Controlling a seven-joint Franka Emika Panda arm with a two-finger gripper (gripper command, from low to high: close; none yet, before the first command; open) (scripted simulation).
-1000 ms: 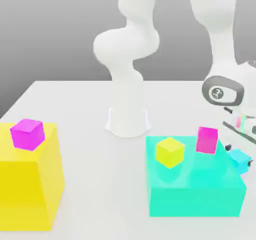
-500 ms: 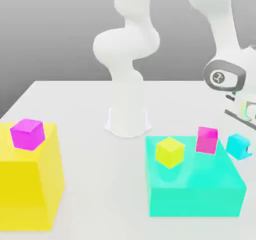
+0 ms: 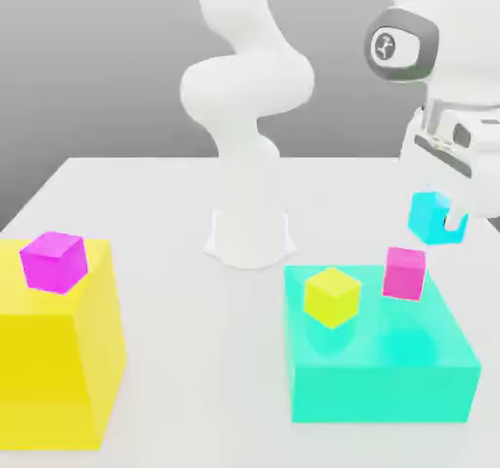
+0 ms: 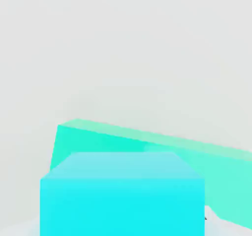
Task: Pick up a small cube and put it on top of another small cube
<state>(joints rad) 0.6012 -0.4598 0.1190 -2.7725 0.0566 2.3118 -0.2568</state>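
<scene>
Small cyan cube [image 3: 431, 217] clamped between the closed jaws of the gripper [image 3: 441, 220], lifted clear of everything and hanging in the air. Seen up close from the hand view too [image 4: 122, 193], filling the space just ahead of the fingers.

Below the jaws and a little toward the exterior view's left: pink cube [image 3: 404, 273], resting near the back edge of the big teal block [image 3: 381, 378]. Further out on that same side, also on the teal block: yellow cube [image 3: 332, 296]. Well apart from the jaws, across the table [image 3: 156, 202]: a second pink cube [image 3: 55, 260] on the large yellow block [image 3: 59, 368].

Progress, judged from how things lie: pickup done, cube off the surface and held firmly. Placement not yet done. No contact between the held cube and any other small cube.

Left to do: carry over a target, most likely the pink cube nearest below the jaws, though the yellow one would serve as well; line up squarely above it; lower until the faces meet; part the jaws; back away upward.

Hard to say from the hand view how the held cube sits over the teal block [image 4: 147, 146], since only a slanted slice of that block shows behind it; probably not yet centred over any target.

Main risk ahead: an off-centre drop tipping the cube off its small perch, or nudging the pink cube off the block's edge.
</scene>
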